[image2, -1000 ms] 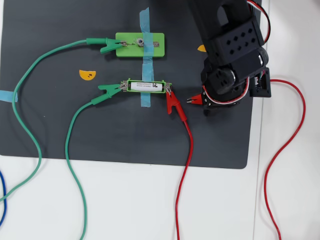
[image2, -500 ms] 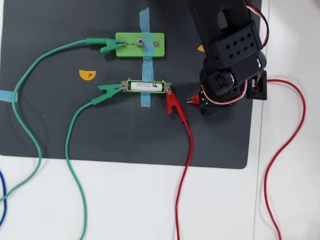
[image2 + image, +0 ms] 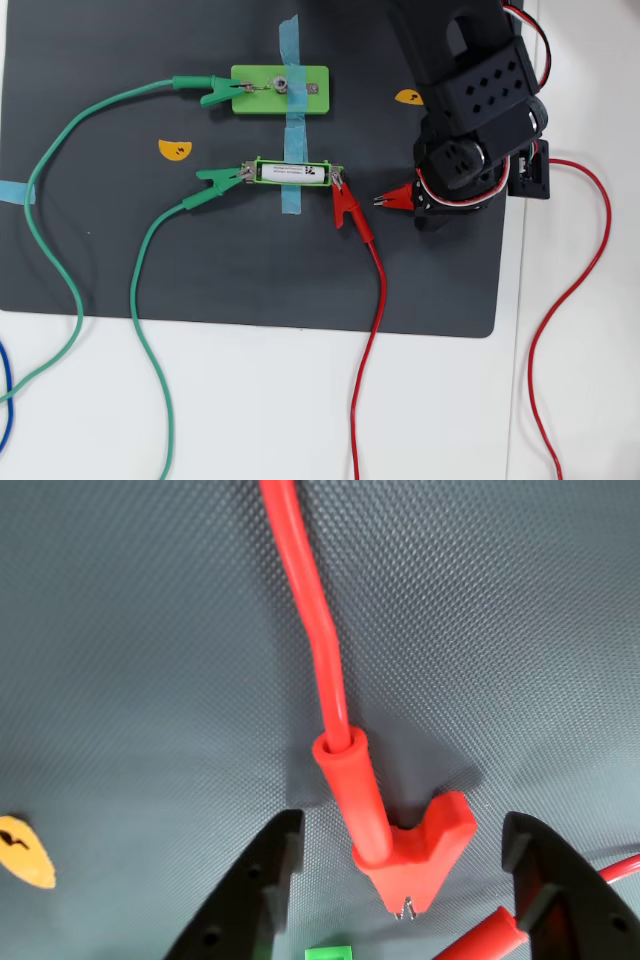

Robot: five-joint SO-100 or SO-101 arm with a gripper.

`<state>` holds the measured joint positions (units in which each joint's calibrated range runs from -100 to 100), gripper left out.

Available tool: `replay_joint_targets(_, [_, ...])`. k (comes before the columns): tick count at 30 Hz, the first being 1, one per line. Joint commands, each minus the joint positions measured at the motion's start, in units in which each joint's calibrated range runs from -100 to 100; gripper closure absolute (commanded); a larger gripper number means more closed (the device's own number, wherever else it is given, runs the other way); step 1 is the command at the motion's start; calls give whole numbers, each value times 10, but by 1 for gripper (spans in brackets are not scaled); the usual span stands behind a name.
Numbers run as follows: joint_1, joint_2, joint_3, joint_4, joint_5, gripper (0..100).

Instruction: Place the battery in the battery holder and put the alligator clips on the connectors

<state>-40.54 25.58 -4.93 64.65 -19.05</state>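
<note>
In the overhead view the battery [image 3: 288,172] lies in the green battery holder [image 3: 260,172], which is taped to the mat. A green alligator clip [image 3: 220,178] bites the holder's left connector and a red one [image 3: 346,207] its right connector [image 3: 338,180]. Another green clip [image 3: 215,91] sits on the green plate [image 3: 300,99]. A loose red clip [image 3: 395,197] pokes out from under my gripper [image 3: 428,200]. In the wrist view my gripper [image 3: 400,825] stands open around the loose red clip [image 3: 395,845] without touching it. The attached clip's sleeve [image 3: 490,935] lies by the right finger [image 3: 550,890].
Blue tape [image 3: 290,40] crosses the plate and the holder. Yellow stickers [image 3: 175,150] mark the black mat [image 3: 250,270]. Green and red wires trail off the mat's front edge over the white table [image 3: 300,400]. A red wire [image 3: 590,260] loops to the right.
My arm has shifted a little to the right, uncovering more of the loose red clip. The clips, the battery and the holder have not moved.
</note>
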Motion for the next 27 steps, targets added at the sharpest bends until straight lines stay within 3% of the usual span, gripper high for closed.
replay_joint_targets(1, [7,2,-24,2,-4,81])
replay_joint_targets(15, [25,5,-24,2,-17,81])
replay_joint_targets(27, [27,5,-24,-5,2,96])
